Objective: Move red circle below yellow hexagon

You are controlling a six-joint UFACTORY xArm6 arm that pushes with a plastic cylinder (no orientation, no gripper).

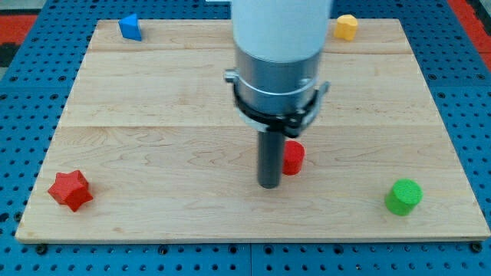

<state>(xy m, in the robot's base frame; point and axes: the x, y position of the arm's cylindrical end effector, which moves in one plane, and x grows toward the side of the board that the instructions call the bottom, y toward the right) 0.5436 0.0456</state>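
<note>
The red circle (294, 158) lies near the middle of the wooden board, partly hidden behind my rod. My tip (268, 185) rests on the board just to the left of and slightly below the red circle, touching or nearly touching it. A yellow heart (346, 27) sits at the view's top right, near the board's top edge, far above the red circle.
A blue block (130, 27) sits at the top left. A red star (70, 189) lies at the bottom left. A green cylinder (403, 197) stands at the bottom right. The board's (153, 107) edges border a blue pegboard.
</note>
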